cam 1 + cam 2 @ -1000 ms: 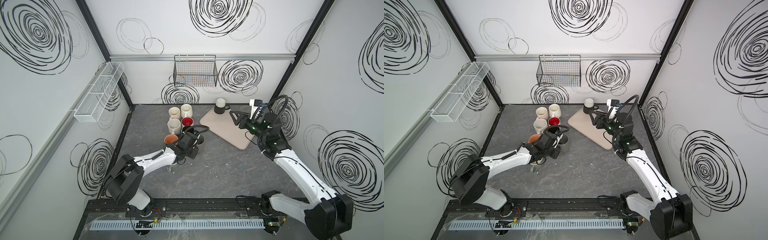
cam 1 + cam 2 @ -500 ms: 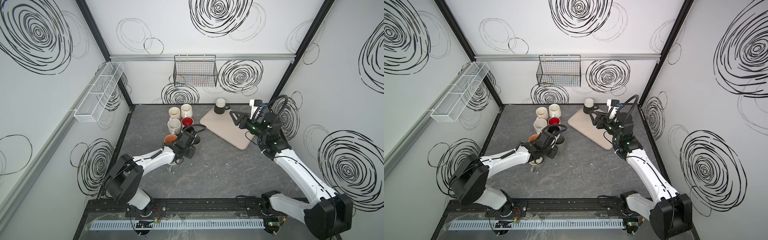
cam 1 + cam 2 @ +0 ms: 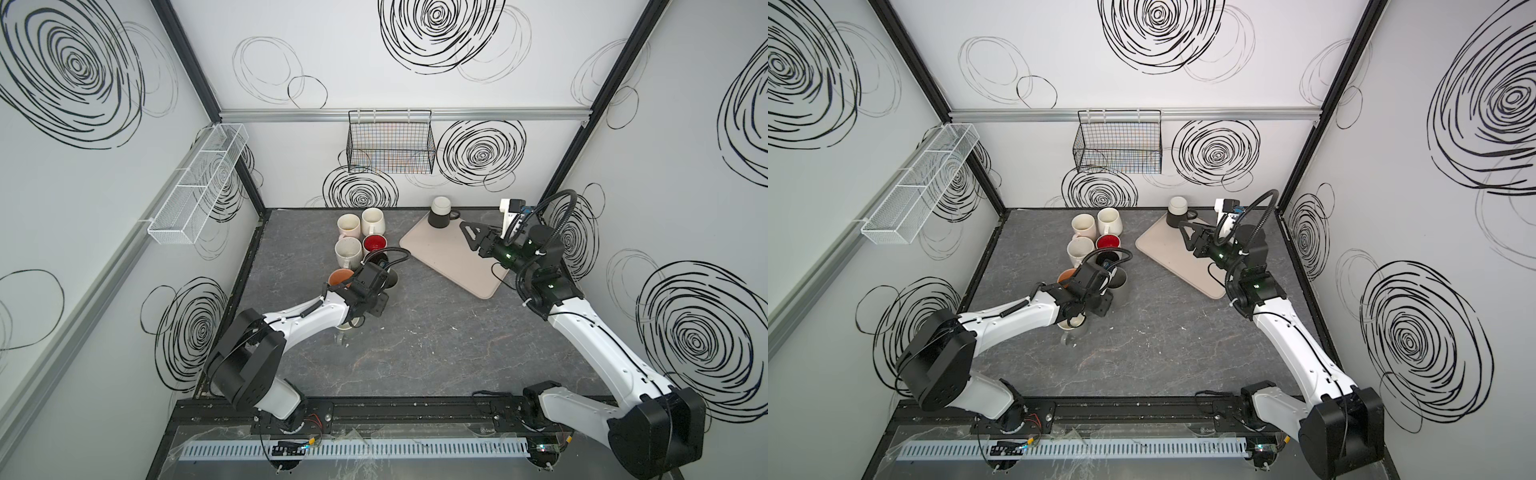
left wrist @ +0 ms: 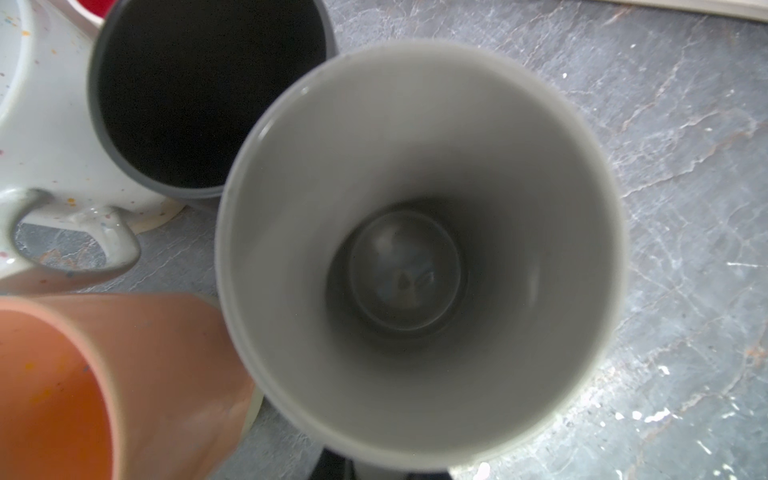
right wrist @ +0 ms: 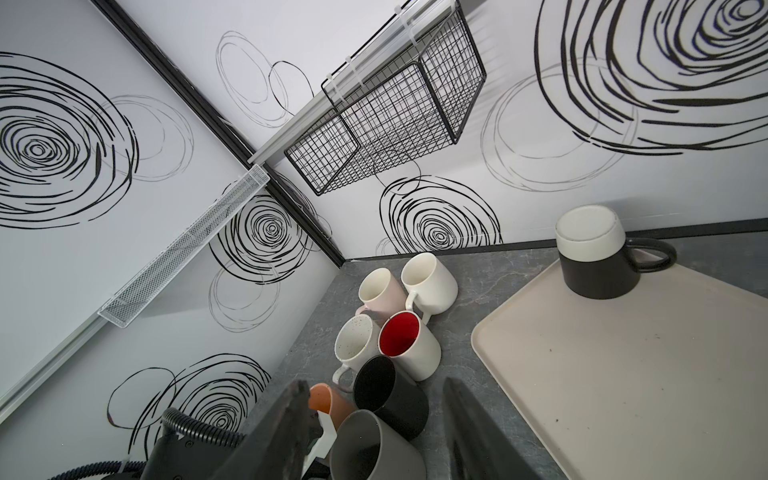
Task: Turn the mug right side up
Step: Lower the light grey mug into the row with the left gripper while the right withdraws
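**Grey mug mouth-up in the left gripper, another upside down on the tray**

We see the left gripper [image 3: 1106,296] closed on the grey mug [image 4: 415,249], which sits mouth-up at the centre of the left wrist view, just beside the black mug [image 4: 199,95] and the orange mug [image 4: 62,395]. We cannot tell whether its base touches the table [image 3: 415,340]. We judge this turn done, bar the release. The right gripper [image 3: 471,235] hangs over the beige tray [image 3: 449,266], jaws apart and empty. At the tray's upper corner in a top view, a black-and-white mug [image 3: 439,212] stands rim-down, so that one remains.
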Motion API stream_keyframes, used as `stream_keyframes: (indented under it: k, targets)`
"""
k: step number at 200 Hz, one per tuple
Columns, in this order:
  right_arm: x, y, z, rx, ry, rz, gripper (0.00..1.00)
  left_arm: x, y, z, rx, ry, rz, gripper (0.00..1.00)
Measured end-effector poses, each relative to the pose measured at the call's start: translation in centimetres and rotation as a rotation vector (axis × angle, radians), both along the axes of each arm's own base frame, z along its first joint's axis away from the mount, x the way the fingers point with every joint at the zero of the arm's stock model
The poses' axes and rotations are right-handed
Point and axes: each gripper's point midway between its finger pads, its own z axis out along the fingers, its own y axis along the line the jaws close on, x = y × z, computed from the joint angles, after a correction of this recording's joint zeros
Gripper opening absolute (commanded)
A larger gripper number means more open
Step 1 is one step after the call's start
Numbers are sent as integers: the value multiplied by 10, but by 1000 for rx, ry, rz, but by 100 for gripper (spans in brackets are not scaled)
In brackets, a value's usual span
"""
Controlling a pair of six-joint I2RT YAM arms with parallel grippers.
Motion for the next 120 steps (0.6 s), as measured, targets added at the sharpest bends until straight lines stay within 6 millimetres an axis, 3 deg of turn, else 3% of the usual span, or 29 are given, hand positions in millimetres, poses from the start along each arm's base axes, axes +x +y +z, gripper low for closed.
stream_keyframes:
  k: [25, 85, 120]
  targets:
    - [1, -1, -1, 1, 3, -4, 56, -2, 3, 1, 9, 6, -1, 0]
    - [5, -2, -10, 1, 31, -5, 56, -3, 14, 2, 38, 11, 15, 33]
    - [14, -5, -25, -8, 72, -18, 58, -2, 21, 12, 49, -18, 31, 43]
